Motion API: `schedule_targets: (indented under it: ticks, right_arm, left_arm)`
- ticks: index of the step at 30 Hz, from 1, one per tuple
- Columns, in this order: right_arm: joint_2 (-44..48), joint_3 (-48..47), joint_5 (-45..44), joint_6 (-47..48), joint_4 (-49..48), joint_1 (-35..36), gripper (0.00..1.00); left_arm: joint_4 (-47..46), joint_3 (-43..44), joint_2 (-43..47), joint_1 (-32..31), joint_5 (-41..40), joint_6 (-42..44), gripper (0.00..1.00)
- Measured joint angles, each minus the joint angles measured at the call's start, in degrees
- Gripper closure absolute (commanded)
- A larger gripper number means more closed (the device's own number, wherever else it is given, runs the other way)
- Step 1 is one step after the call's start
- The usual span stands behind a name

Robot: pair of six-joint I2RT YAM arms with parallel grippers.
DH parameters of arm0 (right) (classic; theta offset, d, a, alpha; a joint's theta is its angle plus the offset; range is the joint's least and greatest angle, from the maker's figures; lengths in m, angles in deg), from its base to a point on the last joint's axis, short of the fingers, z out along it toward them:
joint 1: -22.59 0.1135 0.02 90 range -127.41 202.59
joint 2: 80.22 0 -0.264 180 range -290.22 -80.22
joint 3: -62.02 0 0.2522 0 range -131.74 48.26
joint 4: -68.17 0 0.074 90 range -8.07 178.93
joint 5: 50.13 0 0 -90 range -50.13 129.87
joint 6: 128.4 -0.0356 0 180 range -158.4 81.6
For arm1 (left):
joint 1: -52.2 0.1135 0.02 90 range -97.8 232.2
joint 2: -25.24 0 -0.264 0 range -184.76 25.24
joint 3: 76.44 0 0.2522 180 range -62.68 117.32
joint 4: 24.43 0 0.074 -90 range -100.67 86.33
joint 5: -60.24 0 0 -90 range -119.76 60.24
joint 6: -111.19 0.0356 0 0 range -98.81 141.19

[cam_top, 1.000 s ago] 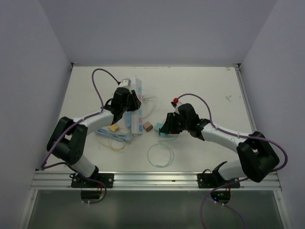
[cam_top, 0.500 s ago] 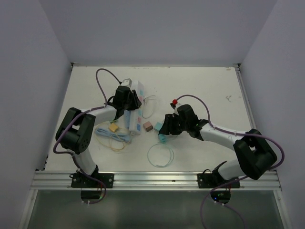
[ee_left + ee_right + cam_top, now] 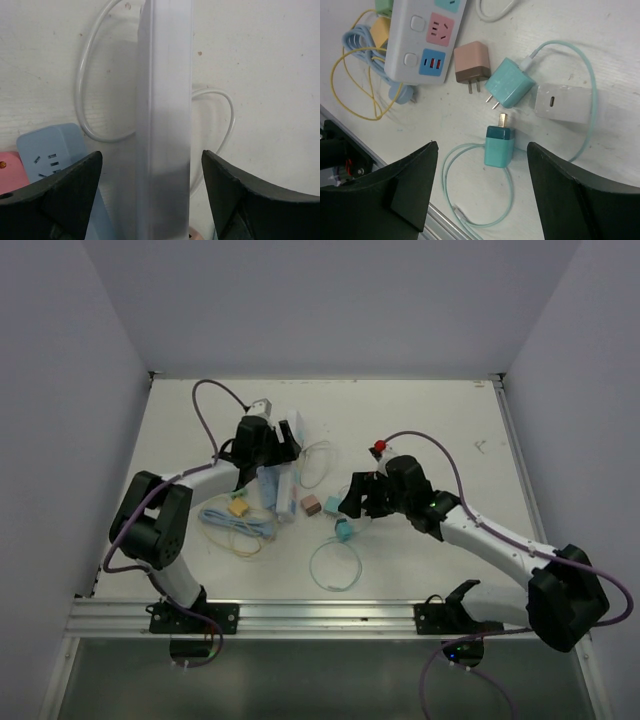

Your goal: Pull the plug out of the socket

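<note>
Left gripper (image 3: 150, 200) fingers straddling the long white plastic power strip (image 3: 165, 120) without visibly pinching it, right gripper (image 3: 480, 195) fingers spread and empty, small teal plug (image 3: 499, 145) lying loose between them on the white surface (image 3: 620, 165), apart from the strip.

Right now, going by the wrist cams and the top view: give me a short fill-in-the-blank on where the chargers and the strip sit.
1. The left gripper straddles the white ____ strip.
2. The right gripper is ____, holding nothing.
3. The pink charger lies ____ on the table, prongs bare.
4. The cable on the teal charger is ____ in colour.

Missing words: power; open; unplugged; teal
</note>
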Motion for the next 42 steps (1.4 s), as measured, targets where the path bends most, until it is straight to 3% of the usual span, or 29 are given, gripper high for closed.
schedule_targets:
  ticks: [6, 14, 29, 36, 42]
  right_arm:
    - [9.03, -4.13, -7.67, 3.3, 7.93, 0.02, 0.12]
    - [20.5, -11.34, -21.9, 8.79, 17.77, 0.02, 0.01]
    - [42.93, -13.88, -45.09, 20.17, 26.14, 0.0, 0.01]
    - [56.26, -7.45, -50.9, 23.04, 26.29, 0.0, 0.01]
    - [59.47, -2.67, -51.12, 24.98, 24.65, 0.0, 0.01]
  left_arm:
    - [2.1, 0.0, 7.76, 0.15, -1.53, 0.02, 0.02]
    - [7.34, 0.0, 22.23, 0.22, -4.76, 0.83, 0.0]
    - [23.19, -0.24, 66.45, 0.57, -23.71, 14.16, 0.0]
    - [27.58, -10.51, 87.17, 0.57, -34.71, 18.01, 0.0]
    - [29.09, -19.82, 97.94, 0.57, -39.28, 18.14, 0.0]
